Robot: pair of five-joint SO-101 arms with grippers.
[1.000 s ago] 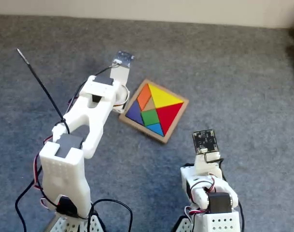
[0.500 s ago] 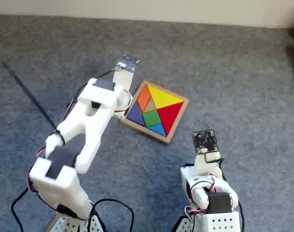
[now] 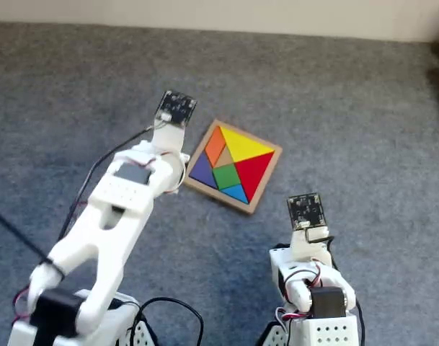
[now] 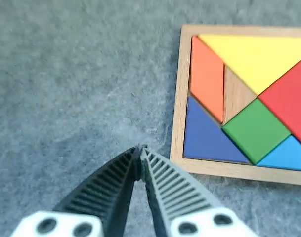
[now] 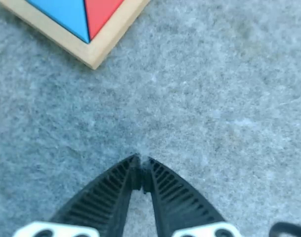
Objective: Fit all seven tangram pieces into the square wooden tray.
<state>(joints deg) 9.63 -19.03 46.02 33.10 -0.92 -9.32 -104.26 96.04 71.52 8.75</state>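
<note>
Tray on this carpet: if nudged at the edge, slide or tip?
Tray looks like flat, rigid wood lying low, so tipping seems unlikely. Fuzzy carpet probably grips it; an off-centre push would likely pivot it.

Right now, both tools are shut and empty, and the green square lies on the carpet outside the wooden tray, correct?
No. The green square lies inside the wooden tray, as the left wrist view shows. The left tool and right tool are both shut and empty.
</note>
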